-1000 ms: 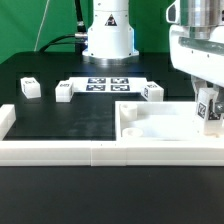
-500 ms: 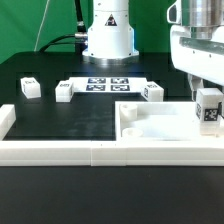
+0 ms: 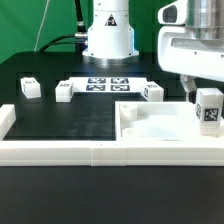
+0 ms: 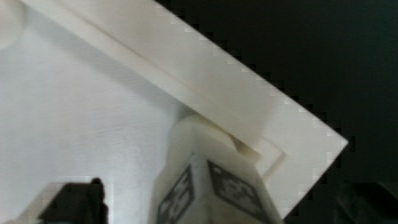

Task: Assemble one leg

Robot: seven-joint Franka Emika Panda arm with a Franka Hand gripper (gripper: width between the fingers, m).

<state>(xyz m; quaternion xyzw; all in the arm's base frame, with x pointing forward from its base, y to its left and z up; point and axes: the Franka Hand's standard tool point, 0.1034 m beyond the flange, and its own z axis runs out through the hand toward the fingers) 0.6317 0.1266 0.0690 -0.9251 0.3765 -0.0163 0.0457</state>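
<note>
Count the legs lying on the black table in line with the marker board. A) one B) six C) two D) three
D: one leg and a second lie on the exterior view's left of the marker board, and a third lies on its right.

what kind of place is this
Likely a robotics lab test bench: the arm's base, the marker board of tags, and a tagged leg under the open end effector.
</note>
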